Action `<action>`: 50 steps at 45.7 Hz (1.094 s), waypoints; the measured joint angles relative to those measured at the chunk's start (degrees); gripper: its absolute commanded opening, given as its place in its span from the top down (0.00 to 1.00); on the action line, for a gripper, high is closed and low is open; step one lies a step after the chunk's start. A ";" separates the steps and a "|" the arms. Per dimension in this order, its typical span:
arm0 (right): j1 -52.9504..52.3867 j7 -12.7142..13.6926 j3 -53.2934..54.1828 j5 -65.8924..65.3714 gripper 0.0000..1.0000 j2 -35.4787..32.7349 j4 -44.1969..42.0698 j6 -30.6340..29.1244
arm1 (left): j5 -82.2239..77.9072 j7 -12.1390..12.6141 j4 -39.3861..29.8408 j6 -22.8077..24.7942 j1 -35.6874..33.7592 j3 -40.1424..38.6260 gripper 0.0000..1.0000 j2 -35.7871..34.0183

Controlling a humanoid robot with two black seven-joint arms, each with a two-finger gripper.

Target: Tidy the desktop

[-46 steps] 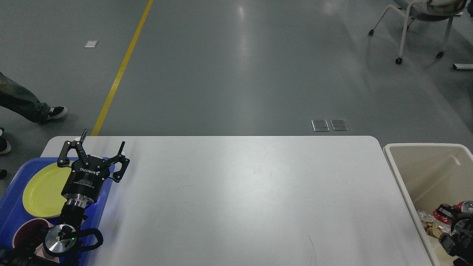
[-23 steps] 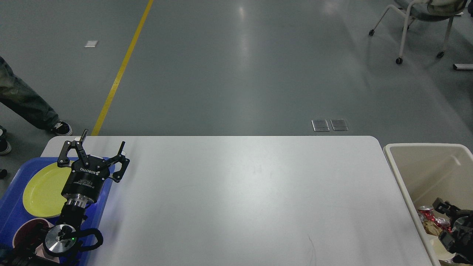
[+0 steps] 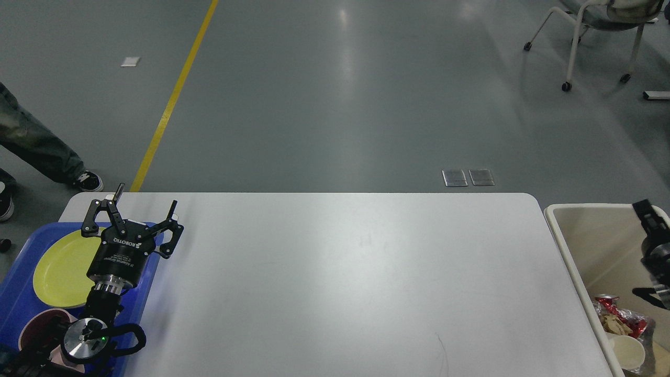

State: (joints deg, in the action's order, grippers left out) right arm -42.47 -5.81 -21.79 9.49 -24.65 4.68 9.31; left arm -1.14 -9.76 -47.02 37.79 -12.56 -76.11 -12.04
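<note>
Two arms frame a desktop (image 3: 335, 283) that looks bare across its white surface, so tidying seems close to finished. Left gripper (image 3: 137, 209) hangs over the far right corner of the blue tray (image 3: 21, 283), its two fingers spread wide with nothing between them; the tray holds a yellow plate (image 3: 60, 272) and a dark red cup (image 3: 36, 327). Right gripper (image 3: 646, 214) shows only at the view's edge above the beige bin (image 3: 576, 256), dark and partly cut off, so whether its fingers are apart or together cannot be told. In the bin lie crumpled red wrappers (image 3: 620, 319) and a white paper cup (image 3: 628, 351). To finish cleanly, I would lift the right arm straight up clear of the bin's rim before swinging it back, and retract the left arm without brushing the plate.
</note>
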 measured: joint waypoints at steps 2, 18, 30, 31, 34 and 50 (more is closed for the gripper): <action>-1.64 -0.02 5.90 -0.07 0.00 -0.43 0.49 -0.07 | 0.00 0.00 0.00 0.00 0.00 0.00 0.04 0.00; -5.41 -0.33 45.08 -0.79 0.00 -7.98 30.74 -0.64 | 0.00 0.00 0.00 0.00 0.00 0.00 0.04 0.01; 6.37 -4.60 66.50 -1.13 0.00 -5.89 37.98 -11.42 | 0.00 0.00 0.00 0.00 0.00 0.00 0.04 0.01; 7.09 -6.19 66.91 -1.14 0.00 -5.72 38.01 -13.31 | 0.00 0.00 0.00 0.00 0.00 0.00 0.04 0.01; 9.35 -11.94 67.65 -1.16 0.00 -4.96 37.82 -19.26 | 0.00 0.00 0.00 0.00 0.00 0.00 0.04 0.01; 14.49 -30.93 64.84 -6.32 0.00 1.59 27.15 -29.53 | 0.00 0.00 0.00 0.00 0.00 0.00 0.04 0.00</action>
State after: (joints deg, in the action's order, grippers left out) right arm -27.98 -36.74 43.05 3.18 -23.06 31.83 -20.22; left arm -1.14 -9.76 -47.02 37.79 -12.56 -76.11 -12.04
